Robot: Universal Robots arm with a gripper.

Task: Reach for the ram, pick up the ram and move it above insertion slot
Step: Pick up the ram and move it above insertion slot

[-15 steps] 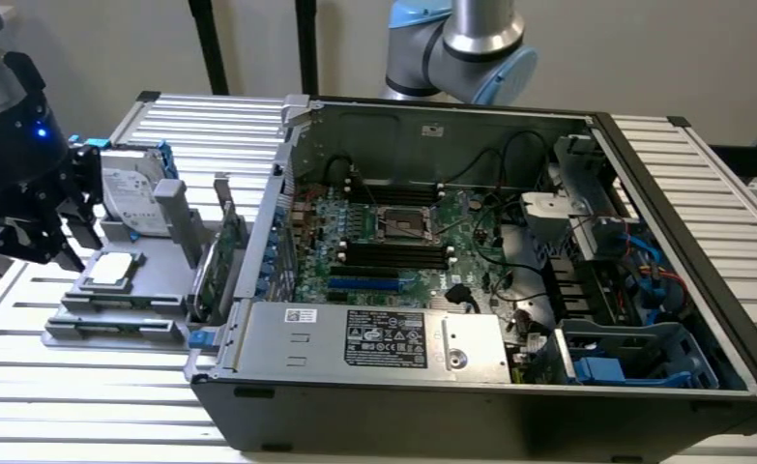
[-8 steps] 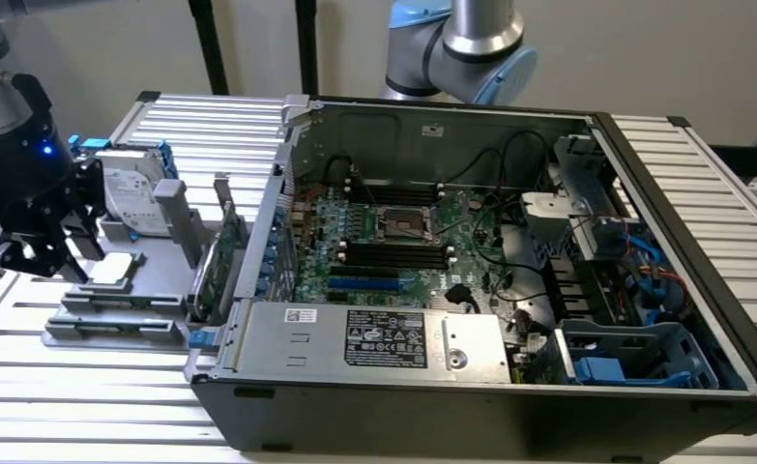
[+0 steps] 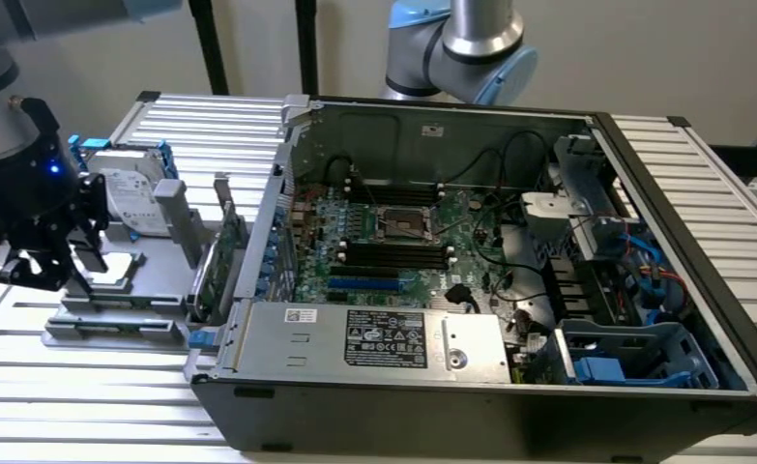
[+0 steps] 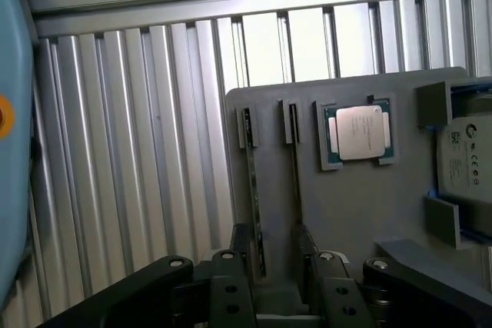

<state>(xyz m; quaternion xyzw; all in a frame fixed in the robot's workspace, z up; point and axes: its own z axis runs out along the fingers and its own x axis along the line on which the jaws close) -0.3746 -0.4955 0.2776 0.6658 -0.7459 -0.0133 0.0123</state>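
Observation:
Two thin ram sticks stand on edge in the slots of a grey holder plate [image 4: 346, 205]. The nearer ram [image 4: 254, 190] runs down between my fingers, close to one finger [image 4: 240, 245]. The other stick [image 4: 294, 167] ends at the opposite finger [image 4: 309, 245]. My gripper [image 4: 273, 240] is open and straddles them from above. In the exterior view the gripper [image 3: 43, 263] hangs over the holder plate [image 3: 127, 290] at the exterior view's left. The motherboard's black memory slots [image 3: 392, 255] lie inside the open computer case [image 3: 481, 387].
A CPU chip [image 4: 357, 132] and a silver hard drive [image 4: 465, 159] sit on the same holder. A green expansion card [image 3: 217, 256] stands between the holder and the case wall. A second arm [image 3: 469, 43] rises behind the case. Ribbed aluminium table [image 4: 138, 151] surrounds the holder.

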